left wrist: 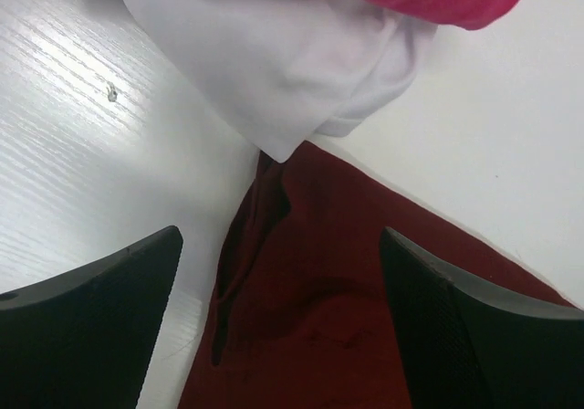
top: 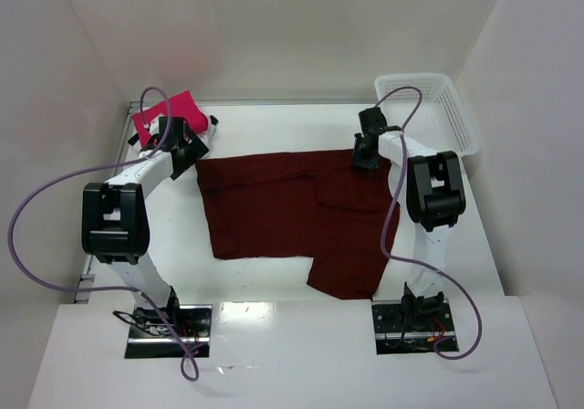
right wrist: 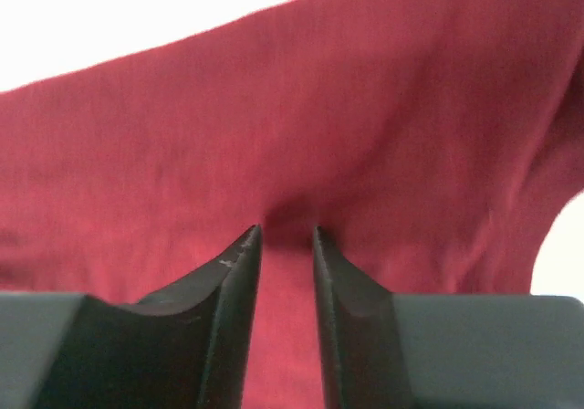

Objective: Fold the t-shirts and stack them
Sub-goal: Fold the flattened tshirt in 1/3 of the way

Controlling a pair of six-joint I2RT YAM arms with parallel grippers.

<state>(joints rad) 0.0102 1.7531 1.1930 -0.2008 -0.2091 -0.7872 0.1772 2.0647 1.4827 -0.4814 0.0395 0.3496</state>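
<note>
Three t-shirts, two arms and one basket share the white tabletop point(top: 274, 126), which is walled in at the left, back and right. At the far left corner the bright pink-red t-shirt point(top: 170, 110) lies bunched close to the left wall. The left wrist view shows it resting on top of the white t-shirt point(left wrist: 283, 62), whose pointed corner sticks out from under it and overlaps the far left corner of the dark maroon t-shirt point(top: 283, 208). The left arm point(top: 114, 217) reaches up along the left side, and its jaws stand spread wide just above that corner. One finger is over bare tabletop and the other over maroon cloth, with nothing gripped between them. The maroon t-shirt lies spread flat across the middle. Its far edge runs nearly straight from one set of jaws to the other, and its near edge steps down into a longer flap on the right that ends near the right arm's base. Bare tabletop lies open beyond the far edge up to the back wall, and in a band along the near left. The right arm point(top: 429, 199) crosses the narrow strip at the shirt's right edge. Its jaws are parted by only a slim gap, tips down at the maroon cloth by the far right corner where a small dark pucker sits. No fold shows between them. The white mesh basket point(top: 452, 108) sits in the far right corner, apart from the shirts.
</note>
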